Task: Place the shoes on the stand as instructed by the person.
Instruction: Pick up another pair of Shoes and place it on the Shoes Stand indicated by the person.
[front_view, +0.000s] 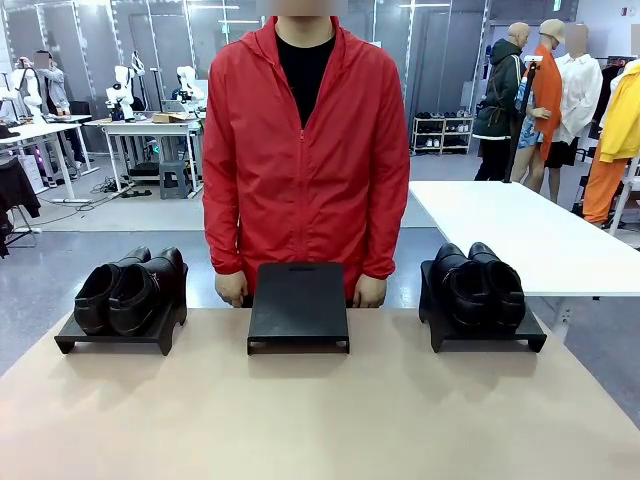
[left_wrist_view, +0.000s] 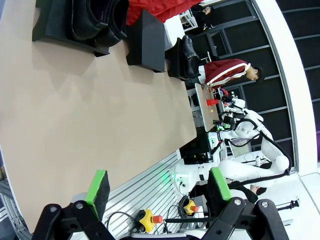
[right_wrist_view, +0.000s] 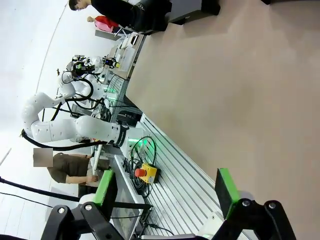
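Two pairs of glossy black shoes rest on low black stands at the table's far edge. One pair (front_view: 130, 290) is on the left stand (front_view: 115, 340), the other pair (front_view: 480, 285) on the right stand (front_view: 490, 338). Between them the middle stand (front_view: 298, 305) is bare. The person (front_view: 300, 150) in the red jacket stands behind it, a hand (front_view: 232, 290) at each side. My left gripper (left_wrist_view: 160, 187) is open over the table's near edge, far from the shoes (left_wrist_view: 95, 20). Also open and holding nothing, my right gripper (right_wrist_view: 166, 190) is far from the shoes (right_wrist_view: 150, 15).
The tan table (front_view: 320, 410) stretches wide between the stands and the near edge. A white table (front_view: 520, 225) stands behind to the right. The other arm (left_wrist_view: 250, 165) shows off the table's side in the left wrist view.
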